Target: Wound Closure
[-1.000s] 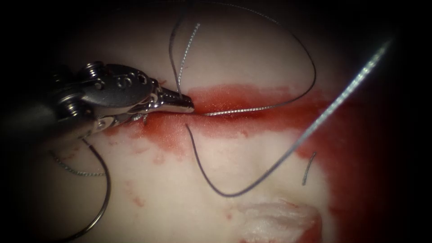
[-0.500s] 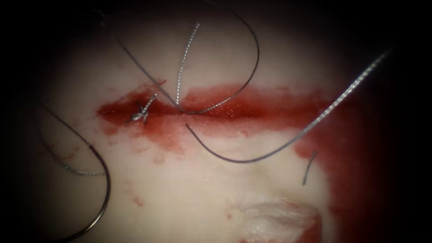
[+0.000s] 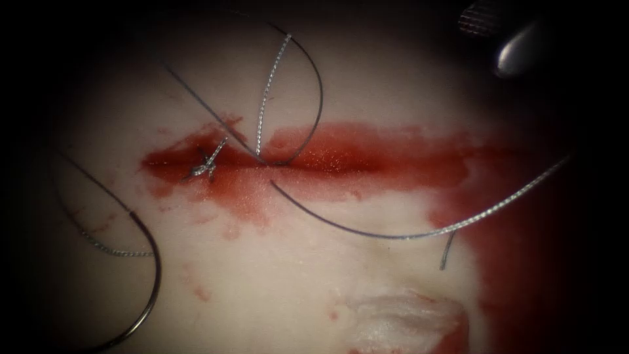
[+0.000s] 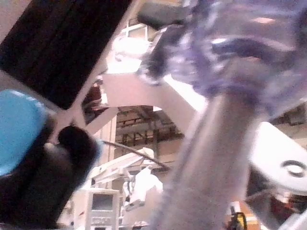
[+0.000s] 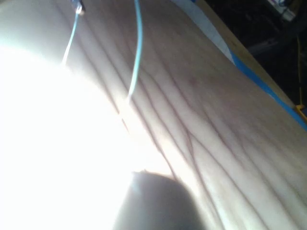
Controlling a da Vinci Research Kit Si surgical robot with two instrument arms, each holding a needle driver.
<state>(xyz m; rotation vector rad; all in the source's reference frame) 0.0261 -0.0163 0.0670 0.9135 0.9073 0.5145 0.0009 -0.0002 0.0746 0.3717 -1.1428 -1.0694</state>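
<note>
Needle [image 3: 147, 288] lies loose on the tissue [image 3: 275, 282] at far left, outside the flesh, held by nothing; stiff, slick, thin steel, probably best gripped on the body away from the tip. A knot [image 3: 204, 164] sits in the cut [image 3: 341, 160], limp thread [image 3: 367, 233] trailing right. Right tool [image 3: 517, 46] hangs upper right; can't tell its jaws.
</note>
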